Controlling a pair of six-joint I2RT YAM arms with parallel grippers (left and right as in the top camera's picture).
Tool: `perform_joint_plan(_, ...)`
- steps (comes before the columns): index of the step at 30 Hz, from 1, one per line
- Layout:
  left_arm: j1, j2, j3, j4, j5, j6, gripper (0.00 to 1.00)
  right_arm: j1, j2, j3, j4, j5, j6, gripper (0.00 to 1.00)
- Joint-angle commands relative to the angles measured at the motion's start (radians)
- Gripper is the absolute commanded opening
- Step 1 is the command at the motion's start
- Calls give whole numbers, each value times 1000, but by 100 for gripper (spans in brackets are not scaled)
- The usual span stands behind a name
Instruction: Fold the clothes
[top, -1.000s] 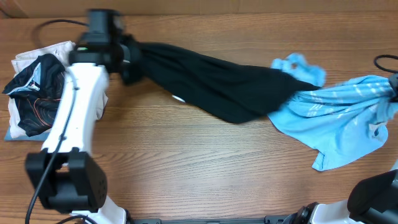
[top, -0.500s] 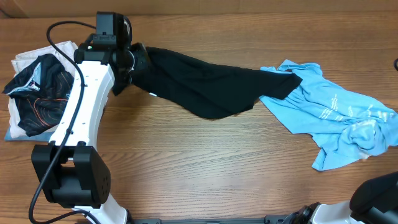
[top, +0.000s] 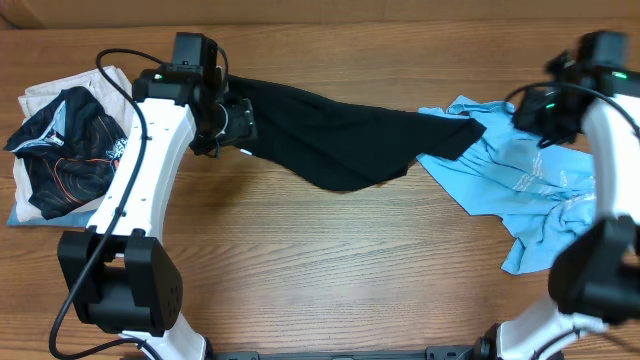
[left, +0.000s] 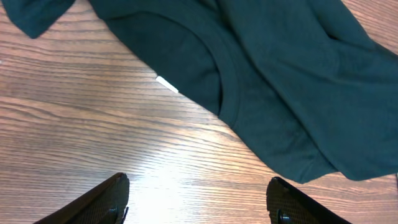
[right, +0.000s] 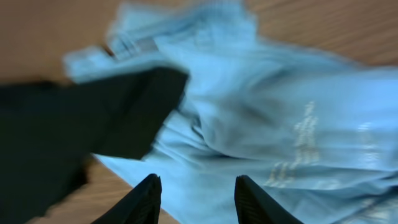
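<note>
So here's what's on the wooden desk (top: 330, 260) right now. The left arm (top: 150, 170) comes up from the near left corner and reaches almost to the far edge. Its wrist is bent over to the right, so the left gripper (top: 235, 125) sits at the left end of the black cotton T-shirt (top: 340, 135).

In the left wrist view that gripper (left: 198, 199) is spread wide with nothing in it. It's hovering over bare wood just beside the shirt's collar (left: 227, 74), and a little white tag (left: 166, 84) pokes out there.

The black shirt is stretched in a long strip along the far side of the desk, from the left gripper toward the right. Its right end lies over the edge of a crumpled light blue T-shirt (top: 540, 180) with pale print on it.

The right arm (top: 610, 150) runs up along the right edge. Its wrist is near the far right corner and turned left, which puts the right gripper (top: 530, 110) over the top of the blue shirt.

The right wrist view is pretty blurry, but the right gripper (right: 199, 202) has its fingers apart and empty, above blue fabric.

Over at the left edge there's a heap: a black garment with orange lines (top: 60, 150) lying on a beige cloth (top: 50, 95).
</note>
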Motion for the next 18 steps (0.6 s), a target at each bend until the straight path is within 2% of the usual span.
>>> perform_joint_plan(1, -7, 10, 0, 1, 5, 14, 73, 14, 98, -2, -26, 55, -34, 42)
perform_joint_plan(7, -7, 10, 0, 6, 5, 14, 74, 16, 243, -2, -49, 51, -35, 46)
perform_joint_plan(10, -7, 10, 0, 13, 5, 14, 74, 15, 276, -2, -38, 51, -34, 60)
perform_joint_plan(11, -7, 10, 0, 13, 5, 14, 74, 16, 290, -2, -26, 51, -34, 69)
perform_joint_plan(13, -7, 10, 0, 12, 5, 14, 75, 15, 311, -2, -14, 52, -34, 72)
perform_joint_plan(14, -7, 10, 0, 12, 5, 14, 75, 15, 325, -2, -9, 60, -34, 69)
perform_joint_plan(15, -7, 10, 0, 12, 5, 14, 75, 15, 340, -2, -6, 71, -32, 58)
perform_joint_plan(18, -8, 10, 0, 9, 5, 14, 75, 15, 356, -2, 5, 78, -4, 4)
